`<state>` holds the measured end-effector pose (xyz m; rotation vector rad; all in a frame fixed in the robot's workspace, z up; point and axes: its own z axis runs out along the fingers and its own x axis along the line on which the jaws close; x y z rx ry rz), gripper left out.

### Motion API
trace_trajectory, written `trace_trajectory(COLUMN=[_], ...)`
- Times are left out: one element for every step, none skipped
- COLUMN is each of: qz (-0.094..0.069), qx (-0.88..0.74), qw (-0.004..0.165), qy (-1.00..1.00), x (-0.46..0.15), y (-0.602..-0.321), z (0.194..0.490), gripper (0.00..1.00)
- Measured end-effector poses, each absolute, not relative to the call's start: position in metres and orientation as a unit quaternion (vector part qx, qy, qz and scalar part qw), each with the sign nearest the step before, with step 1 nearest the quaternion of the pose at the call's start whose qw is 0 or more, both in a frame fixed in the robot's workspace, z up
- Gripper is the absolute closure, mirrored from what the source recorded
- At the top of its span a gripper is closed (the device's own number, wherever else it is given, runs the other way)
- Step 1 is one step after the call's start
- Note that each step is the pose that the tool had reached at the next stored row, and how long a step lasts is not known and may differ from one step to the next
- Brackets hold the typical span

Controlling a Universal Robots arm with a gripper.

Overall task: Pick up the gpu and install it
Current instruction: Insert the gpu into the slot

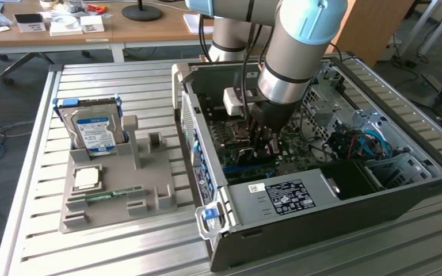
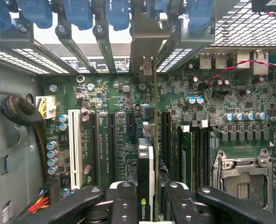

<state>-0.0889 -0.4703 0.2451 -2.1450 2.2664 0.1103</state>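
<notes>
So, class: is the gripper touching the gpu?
Touching. The wrist view shows the gripper clamped on both faces of the gpu, held edge-on above the motherboard.

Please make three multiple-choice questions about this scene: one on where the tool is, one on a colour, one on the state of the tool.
1. Where is the tool?
A. inside the PC case
B. over the grey tray
C. above the desk

2. What colour is the long slot beside the black slots?
A. red
B. white
C. yellow

3. What is the tool doing?
A. standing open, holding nothing
B. gripping the hard drive
C. gripping the gpu

Key: 1 A, the arm reaches down into the case. 2 B, it is white against the green board. 3 C, the fingers clamp the card on edge over the board.
</notes>
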Motion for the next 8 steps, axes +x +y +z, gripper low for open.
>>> trace_trajectory(qz=[0.035, 0.035, 0.035, 0.035, 0.035, 0.035, 0.035, 0.035], qx=[-0.687, -0.687, -0.687, -0.687, -0.687, -0.687, -0.687, -0.687], qw=[0.01, 0.01, 0.01, 0.01, 0.01, 0.01, 0.01, 0.01], qy=[0.726, 0.726, 0.726, 0.726, 0.726, 0.726, 0.726, 0.726], x=[-0.0889, -0.0889, -0.0889, -0.0889, -0.0889, -0.0889, -0.0891, -0.0893], y=[-0.4703, -0.4703, -0.4703, -0.4703, -0.4703, -0.4703, -0.4703, -0.4703], z=[0.2451, 0.2451, 0.2451, 0.2451, 0.2451, 0.245, 0.2449, 0.2446], gripper=[0.73, 0.73, 0.73, 0.73, 0.73, 0.73, 0.73, 0.73])
